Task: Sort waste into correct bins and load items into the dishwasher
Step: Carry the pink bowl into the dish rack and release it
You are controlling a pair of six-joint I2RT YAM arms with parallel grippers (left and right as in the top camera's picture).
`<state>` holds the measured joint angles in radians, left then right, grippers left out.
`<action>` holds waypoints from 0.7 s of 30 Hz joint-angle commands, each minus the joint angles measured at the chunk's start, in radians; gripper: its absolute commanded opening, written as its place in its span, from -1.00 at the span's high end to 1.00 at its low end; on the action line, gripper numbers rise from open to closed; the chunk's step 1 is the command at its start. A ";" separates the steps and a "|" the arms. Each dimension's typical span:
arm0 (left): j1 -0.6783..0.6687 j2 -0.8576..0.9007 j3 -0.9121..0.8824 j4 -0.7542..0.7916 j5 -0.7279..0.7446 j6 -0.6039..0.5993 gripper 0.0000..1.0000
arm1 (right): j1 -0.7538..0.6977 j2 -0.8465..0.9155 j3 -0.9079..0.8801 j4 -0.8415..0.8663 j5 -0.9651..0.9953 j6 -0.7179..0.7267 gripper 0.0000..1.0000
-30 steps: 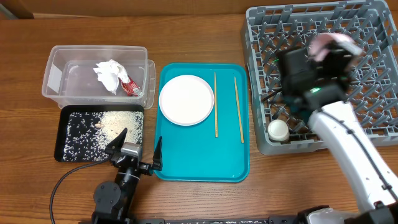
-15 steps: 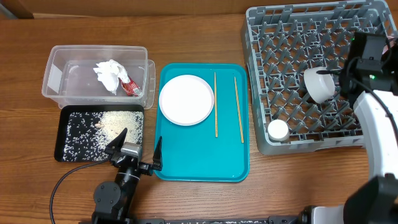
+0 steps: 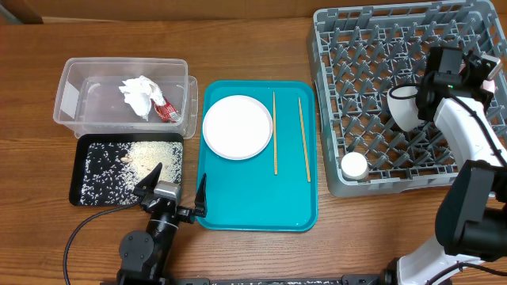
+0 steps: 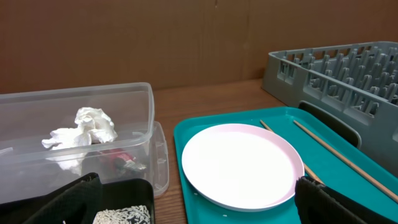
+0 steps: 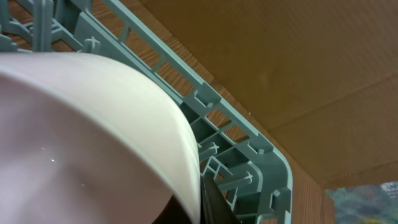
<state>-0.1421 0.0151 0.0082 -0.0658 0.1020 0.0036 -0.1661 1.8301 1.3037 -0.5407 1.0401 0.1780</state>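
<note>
Wooden table [image 3: 238, 47] seen from above. At the far right a grey dish rack [image 3: 356, 47] sits with its far and right edges cut off by the frame; its near left corner lies just beside the teal tray [image 3: 257, 206].

The right gripper [image 3: 422, 93] is pressed together on the rim of the pale bowl [image 3: 401, 109]. It holds the bowl tipped on its side among the pegs in the rack's right half. The right arm covers the rack's near right corner. In the right wrist view the bowl's curved wall fills the lower left of the picture. The dark tips of both fingers show at the rim, with the rack's outer wall behind.

A small round white object [image 3: 354, 165] sits in the rack's near left corner; what it is cannot be made out.

On the teal tray the small plate [image 3: 238, 127] lies at the far left, with two chopsticks [image 3: 275, 134] lying apart to its right. The tray's near half is bare.

The clear tub [image 3: 71, 99] holds the napkin [image 3: 141, 95] and the red packet [image 3: 166, 112], whose print is too small to read. Touching its near side, the black tray [image 3: 79, 170] holds white grains [image 3: 146, 158].

The left gripper [image 3: 178, 176] is spread wide, well above the table's near edge between the black and teal trays. In its own view its fingers are dark blurs at the bottom corners.

Bare wood runs along the far edge and in front of the rack.
</note>
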 commanded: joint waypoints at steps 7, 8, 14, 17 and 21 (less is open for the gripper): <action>0.006 -0.010 -0.003 -0.001 0.014 0.012 -1.00 | 0.096 0.022 0.010 -0.058 -0.050 -0.025 0.90; 0.006 -0.010 -0.003 -0.001 0.014 0.012 -1.00 | 0.106 0.022 0.010 -0.066 -0.051 -0.025 0.77; 0.006 -0.010 -0.003 -0.001 0.014 0.012 -1.00 | 0.157 0.006 0.014 -0.102 -0.029 -0.021 -0.20; 0.006 -0.010 -0.003 -0.001 0.014 0.012 -1.00 | 0.203 -0.046 0.016 -0.109 -0.030 -0.021 -0.25; 0.006 -0.010 -0.003 -0.001 0.014 0.012 -1.00 | 0.299 -0.165 0.026 -0.116 -0.050 -0.018 -0.39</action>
<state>-0.1421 0.0151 0.0082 -0.0658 0.1020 0.0036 0.0681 1.7969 1.3052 -0.6590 0.9970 0.1555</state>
